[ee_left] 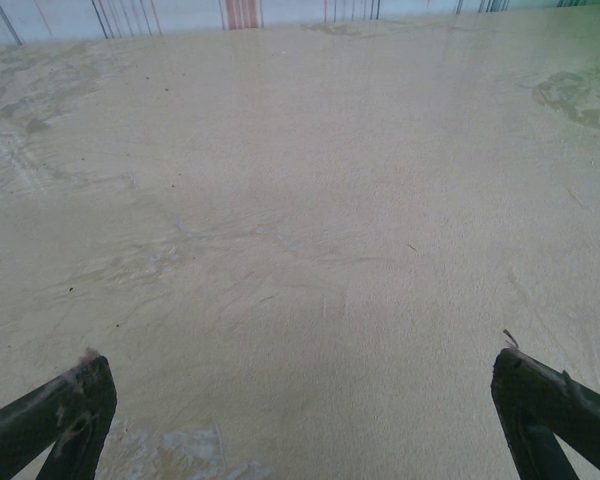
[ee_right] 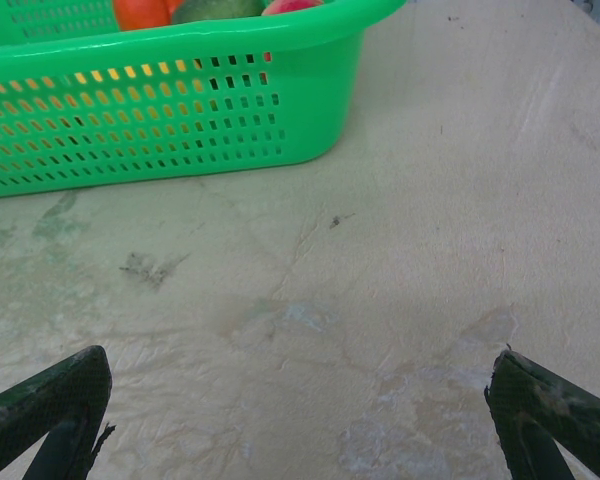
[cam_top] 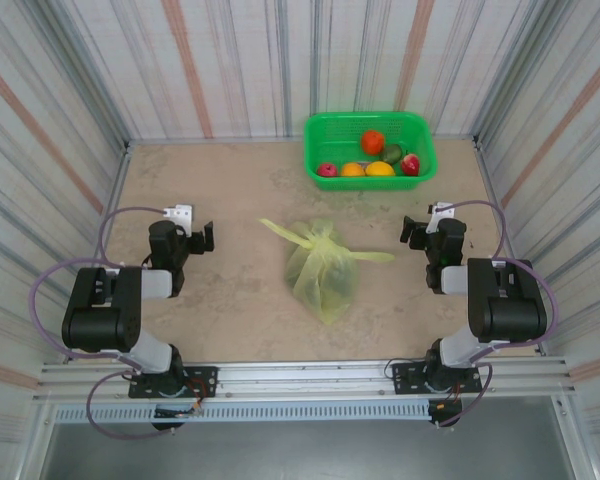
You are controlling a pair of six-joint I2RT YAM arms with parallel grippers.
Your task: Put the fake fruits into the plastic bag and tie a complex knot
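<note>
Yellow-green plastic bag (cam_top: pixel 325 272), knotted, plump.

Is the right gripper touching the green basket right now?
Apart. The right wrist view shows bare table between the open right gripper and the green basket; the top view shows the same gap.

Clearly a robotics test cell, not a home — striped panel walls (cam_top: pixel 240 60) boxing in a bare beige table (cam_top: pixel 230 310), left arm (cam_top: pixel 105 310) and right arm (cam_top: pixel 500 300) bolted to an aluminium rail (cam_top: pixel 300 378).
</note>
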